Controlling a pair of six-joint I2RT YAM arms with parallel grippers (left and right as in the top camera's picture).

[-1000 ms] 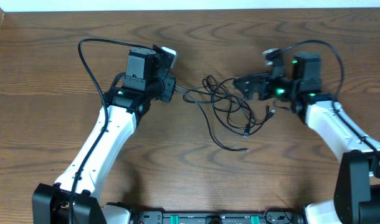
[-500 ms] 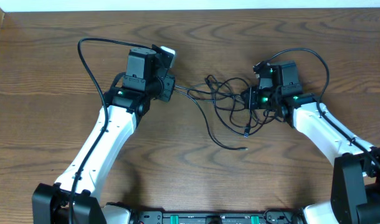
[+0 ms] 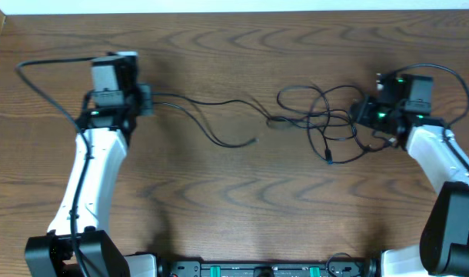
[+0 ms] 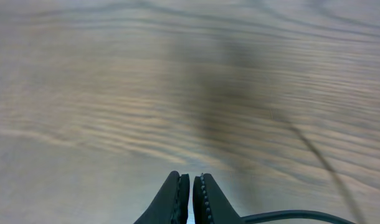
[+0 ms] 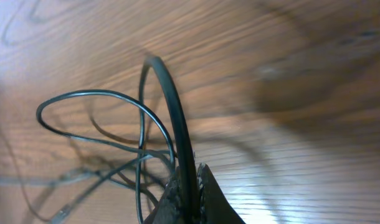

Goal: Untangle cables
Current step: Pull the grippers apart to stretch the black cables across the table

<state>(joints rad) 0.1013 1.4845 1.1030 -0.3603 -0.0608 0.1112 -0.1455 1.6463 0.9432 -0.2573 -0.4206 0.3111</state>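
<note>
A dark brown desk [image 3: 234, 200] with bold, wavy wood grain fills the overhead view. A thin pale strip [image 3: 234, 5] runs along its far edge, and a black rail [image 3: 257, 269] with green parts sits at the near edge. Both wrist views are blurred, showing the same grain as soft streaks with a broad shadow across it.

At far left, the white left arm [image 3: 92, 177] reaches up the desk. The left claw [image 3: 146, 101] points right with its jaws drawn to a narrow slit. In its own camera the left claw [image 4: 190, 190] shows only a sliver of gap, and a thin black cord leaves from beside the base of the fingers, so it appears pinched lower down.

From that claw one strand of the cables [image 3: 327, 119] runs rightward across the bare middle of the desk. A second strand dips toward the near side and ends in a small free plug [image 3: 255, 140] lying on the wood.

Right of centre, the rest of the black cords lie in a loose knot of overlapping loops. Another plug end [image 3: 327, 159] trails out on the near side.

The right claw [image 3: 359, 114] meets the knot's right edge, at the end of the right arm [image 3: 438, 154]. Its camera shows the right claw [image 5: 189, 190] clamped tight on a black cord. That cord rises in an arch from between the fingers, and more loops lie on the desk beyond.
</note>
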